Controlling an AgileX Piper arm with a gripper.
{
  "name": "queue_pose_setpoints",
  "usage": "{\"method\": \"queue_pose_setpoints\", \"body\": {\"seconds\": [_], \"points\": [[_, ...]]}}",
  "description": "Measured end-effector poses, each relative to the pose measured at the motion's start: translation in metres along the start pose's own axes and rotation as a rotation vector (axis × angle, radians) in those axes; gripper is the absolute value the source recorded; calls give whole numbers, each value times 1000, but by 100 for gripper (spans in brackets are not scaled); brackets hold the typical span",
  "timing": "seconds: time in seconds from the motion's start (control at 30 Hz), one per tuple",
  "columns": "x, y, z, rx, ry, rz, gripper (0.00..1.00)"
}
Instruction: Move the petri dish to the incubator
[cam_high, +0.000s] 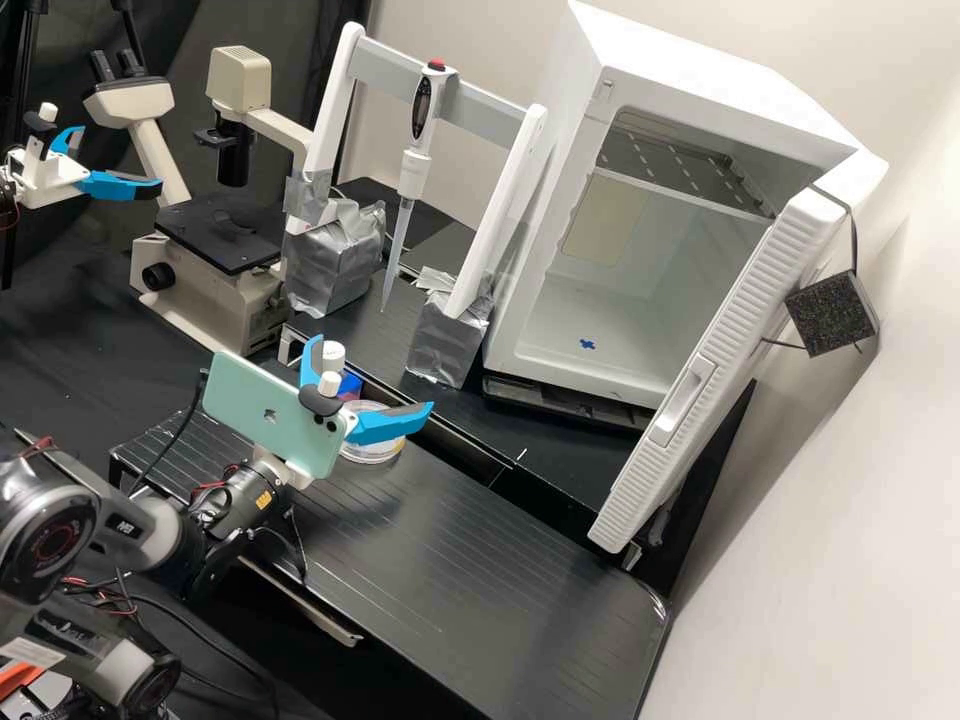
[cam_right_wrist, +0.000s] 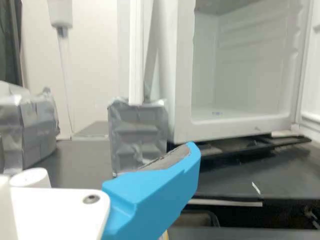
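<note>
Gripper (cam_high: 373, 375) stands spread wide, apparently empty, with petri dish (cam_high: 370, 455) on near platform (cam_high: 470, 590) close by its right-hand blue finger (cam_high: 385, 427), which an off-centre approach could drive into the dish, shoving it toward far-side gap (cam_high: 468, 453).

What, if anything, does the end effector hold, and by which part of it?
Nothing is held: the end effector is open, its blue fingers spread apart, with the round dish partly behind one finger.

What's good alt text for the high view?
Open blue-fingered gripper hovers near a round, clear petri dish on a black bench. Beyond are a white incubator with its door open, a pipette and a microscope.
</note>
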Motion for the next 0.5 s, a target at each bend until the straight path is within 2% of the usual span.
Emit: {"method": "queue_pose_setpoints", "body": {"seconds": [0.27, 0.4, 0.5], "points": [[0, 2, 9, -25, -62, -10, 100], [-1, 0, 12, -27, -90, -42, 100], [-1, -3, 14, -43, -101, -80, 100]]}}
